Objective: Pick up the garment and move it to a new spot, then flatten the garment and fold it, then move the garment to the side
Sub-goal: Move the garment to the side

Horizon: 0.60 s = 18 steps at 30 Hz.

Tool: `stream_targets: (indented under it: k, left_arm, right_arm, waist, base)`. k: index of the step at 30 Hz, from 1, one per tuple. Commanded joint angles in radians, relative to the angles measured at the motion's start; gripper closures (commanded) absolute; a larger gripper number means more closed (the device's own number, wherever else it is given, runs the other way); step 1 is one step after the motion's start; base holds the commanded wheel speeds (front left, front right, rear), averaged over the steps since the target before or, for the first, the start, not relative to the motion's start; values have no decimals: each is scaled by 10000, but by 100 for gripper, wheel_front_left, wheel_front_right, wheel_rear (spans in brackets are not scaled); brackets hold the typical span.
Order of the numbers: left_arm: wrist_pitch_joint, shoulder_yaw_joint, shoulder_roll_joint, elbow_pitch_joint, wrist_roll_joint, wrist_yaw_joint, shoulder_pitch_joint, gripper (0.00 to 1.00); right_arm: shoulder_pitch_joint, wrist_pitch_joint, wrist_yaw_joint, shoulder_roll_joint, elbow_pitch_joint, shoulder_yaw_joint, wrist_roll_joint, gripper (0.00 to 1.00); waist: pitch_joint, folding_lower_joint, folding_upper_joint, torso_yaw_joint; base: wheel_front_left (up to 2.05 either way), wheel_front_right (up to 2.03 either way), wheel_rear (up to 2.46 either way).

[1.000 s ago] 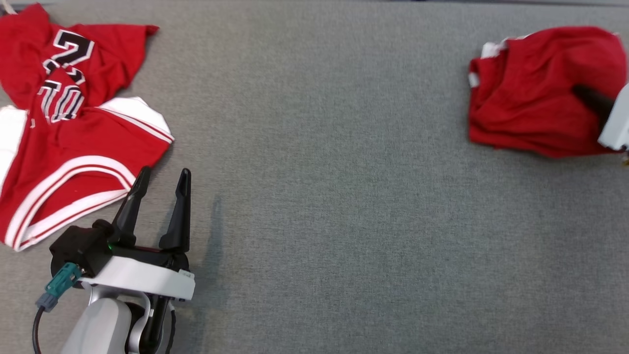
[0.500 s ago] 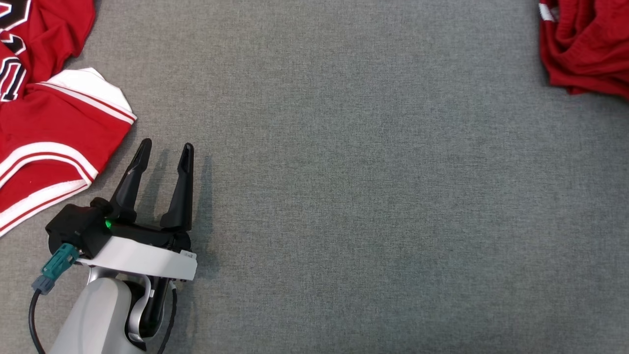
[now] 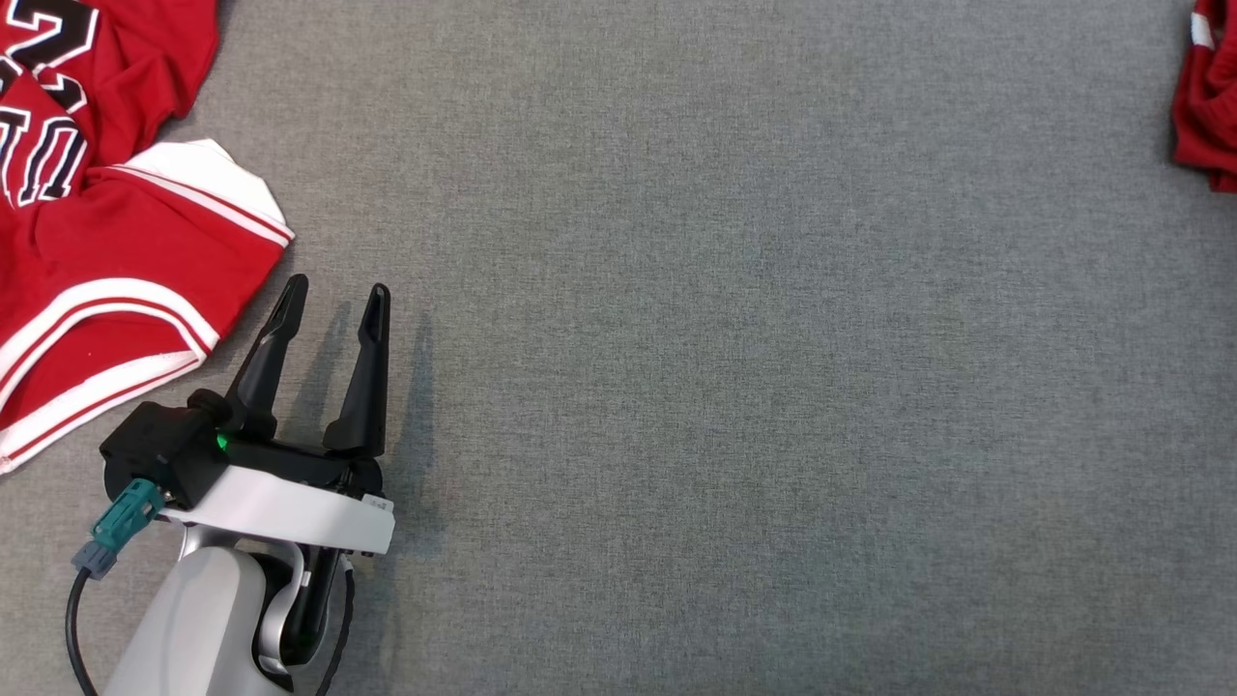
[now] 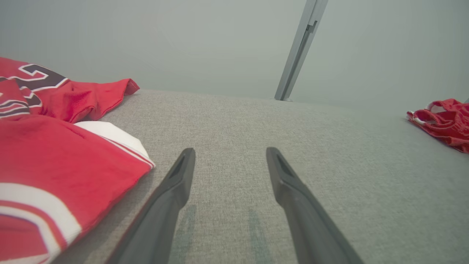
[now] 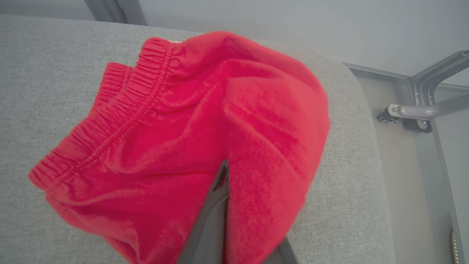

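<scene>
The garment (image 5: 205, 121) is a bunched red piece with an elastic waistband, lying near the right end of the grey table. Only its left edge (image 3: 1208, 106) shows in the head view, and the left wrist view has it far off to the right (image 4: 443, 121). My right gripper (image 5: 227, 170) is shut on its cloth: one dark finger (image 5: 214, 205) shows and red fabric drapes over the other. My left gripper (image 3: 336, 288) hovers open and empty over the table at the lower left, and its fingers (image 4: 179, 183) stand wide apart.
A red jersey pile (image 3: 116, 242) with white trim and black numbers lies at the left, just beyond my left gripper, and is also seen as a jersey (image 4: 55, 157). The table's right edge (image 5: 366, 146) is close to the garment, and a metal frame with a castor (image 5: 421, 110) stands beyond it.
The head camera has shifted. The garment has travelled right, away from the jersey pile, until only its edge is left in the head view. My left gripper has stayed open in place.
</scene>
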Motion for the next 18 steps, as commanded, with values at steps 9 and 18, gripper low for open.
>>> stream_targets:
  k: [9, 18]
  left_arm:
    - [-25, -22, 42, 142, -27, 61, 191, 0]
    - [1, -77, 24, 352, -126, 128, 652, 0]
  right_arm:
    - [-49, -388, 2, 318, 769, 252, -281, 0]
    - [-16, -199, 2, 545, 1133, 1082, -1011, 0]
  waist:
    - [-595, 0, 0, -81]
    - [-2085, 0, 0, -621]
  base:
    - [0, 0, 0]
    - [0, 0, 0]
